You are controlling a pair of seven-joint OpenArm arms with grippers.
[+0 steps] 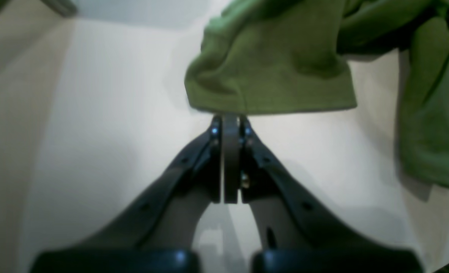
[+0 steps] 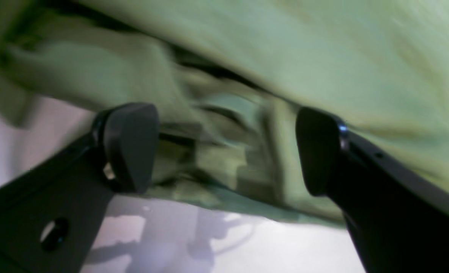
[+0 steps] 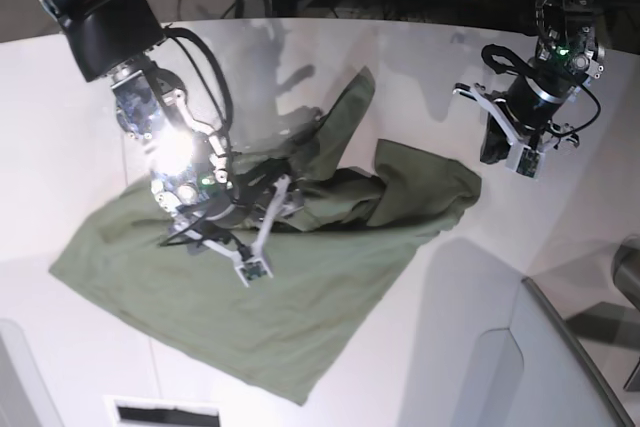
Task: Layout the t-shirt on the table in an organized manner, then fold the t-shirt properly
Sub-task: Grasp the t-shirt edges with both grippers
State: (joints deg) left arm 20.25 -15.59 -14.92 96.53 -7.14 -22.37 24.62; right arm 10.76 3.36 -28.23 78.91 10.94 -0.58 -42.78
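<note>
Right gripper [image 3: 262,222] spread wide over the shirt [image 3: 230,297], fingers low on bunched cloth at the garment's middle. Wrist view: both pads [image 2: 131,146] straddle a rumpled fold, not yet pinching. Likely lining up for a grab to pull the crumpled part flat.

Left gripper [image 3: 512,147] shut tight, holding nothing. It hovers just off the shirt's far sleeve edge, toward the table's [image 3: 400,57] far right side. Wrist view shows closed tips [image 1: 230,123] right at a green hem [image 1: 273,106] but not clamped on it; touching or just above, cannot tell.

Table: white, curved far edge; carries everything.

Shirt: lies across the table's middle, running to the near left. Lower body spread fairly flat toward the near edge. Upper part heaped and twisted, one flap thrown toward the far edge, another lobe to the right.

Judgement: still layout stage, folding not started. The heap needs opening before any fold.
</note>
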